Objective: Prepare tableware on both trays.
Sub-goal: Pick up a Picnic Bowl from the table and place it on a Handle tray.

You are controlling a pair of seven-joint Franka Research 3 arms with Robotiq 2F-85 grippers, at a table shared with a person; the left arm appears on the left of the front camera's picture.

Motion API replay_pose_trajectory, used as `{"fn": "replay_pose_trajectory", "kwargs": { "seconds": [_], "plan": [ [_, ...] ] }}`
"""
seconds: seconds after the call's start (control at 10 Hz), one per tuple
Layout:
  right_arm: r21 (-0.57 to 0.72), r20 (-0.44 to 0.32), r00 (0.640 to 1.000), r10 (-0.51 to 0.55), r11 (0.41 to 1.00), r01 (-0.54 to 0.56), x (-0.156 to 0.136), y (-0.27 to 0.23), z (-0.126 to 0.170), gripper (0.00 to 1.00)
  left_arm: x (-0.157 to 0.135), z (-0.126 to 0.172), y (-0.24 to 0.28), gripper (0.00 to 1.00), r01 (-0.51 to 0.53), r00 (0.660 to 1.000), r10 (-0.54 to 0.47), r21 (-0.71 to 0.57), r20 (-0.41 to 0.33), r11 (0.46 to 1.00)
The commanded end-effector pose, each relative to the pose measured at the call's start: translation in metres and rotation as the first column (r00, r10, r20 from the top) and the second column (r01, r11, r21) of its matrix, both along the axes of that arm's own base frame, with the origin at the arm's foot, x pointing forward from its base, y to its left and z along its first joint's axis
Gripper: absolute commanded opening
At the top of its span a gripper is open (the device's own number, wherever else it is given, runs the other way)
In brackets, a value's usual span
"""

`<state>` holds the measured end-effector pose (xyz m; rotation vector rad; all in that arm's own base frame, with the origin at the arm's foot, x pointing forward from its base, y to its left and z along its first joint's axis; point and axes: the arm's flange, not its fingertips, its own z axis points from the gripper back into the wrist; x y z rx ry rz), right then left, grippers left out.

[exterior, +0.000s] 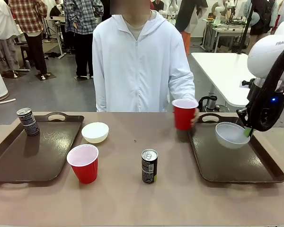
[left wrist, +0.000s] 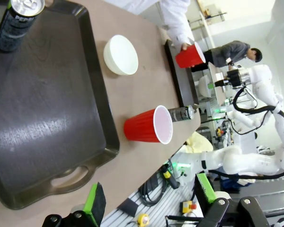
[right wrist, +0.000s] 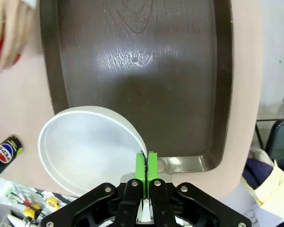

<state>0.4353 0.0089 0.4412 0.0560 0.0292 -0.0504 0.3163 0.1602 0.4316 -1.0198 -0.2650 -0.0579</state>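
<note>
Item: your right gripper (right wrist: 146, 160) is pinching the rim of a bowl (right wrist: 87, 144), holding it tilted above the right tray (right wrist: 180, 71), likely for setting down; your left gripper (left wrist: 149, 201) is hanging open.

Bright, even overhead light across the front view, with soft, short shadows under the nearer red cup (exterior: 84, 163) and the can (exterior: 149, 166). Broad white glare smears the left tray (left wrist: 42, 132) and the right tray (right wrist: 132, 59). The bowl (right wrist: 85, 142) is nearly washed out and the person's hand (right wrist: 7, 33) is blurred — both wrist views bend at their edges.
</note>
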Motion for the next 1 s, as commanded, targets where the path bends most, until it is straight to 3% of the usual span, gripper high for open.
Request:
{"fn": "replay_pose_trajectory", "kwargs": {
  "seconds": [0.0,0.1,0.3,0.4,0.5,0.9],
  "plan": [
    [-0.055,0.008,1.000,-0.026,0.998,0.027,0.012,0.003,-0.008,0.00,0.000,0.001,0.001,1.00,0.000,1.000,0.001,-0.017,0.015,1.000],
    [-0.015,-0.123,0.992,-0.014,1.000,0.012,-0.039,0.015,-0.001,0.00,0.000,0.001,0.001,1.00,0.000,1.000,0.001,-0.017,0.015,1.000],
    [0.018,-0.155,0.987,0.028,1.000,-0.025,-0.064,0.015,0.008,0.00,0.000,0.001,0.001,1.00,0.000,1.000,0.001,-0.017,0.015,1.000],
    [0.040,-0.201,0.979,0.039,0.999,-0.032,-0.104,0.010,0.025,0.00,0.000,0.001,0.001,1.00,0.000,1.000,0.001,-0.017,0.015,1.000],
    [0.032,-0.223,0.975,0.016,0.999,-0.009,-0.113,0.004,0.030,0.00,0.000,0.001,0.001,1.00,0.000,1.000,0.001,-0.017,0.015,1.000],
    [0.054,-0.239,0.971,0.011,0.999,0.002,-0.100,0.003,0.027,0.00,0.000,0.001,0.001,1.00,0.000,1.000,0.001,-0.017,0.015,1.000]
  ]
}}
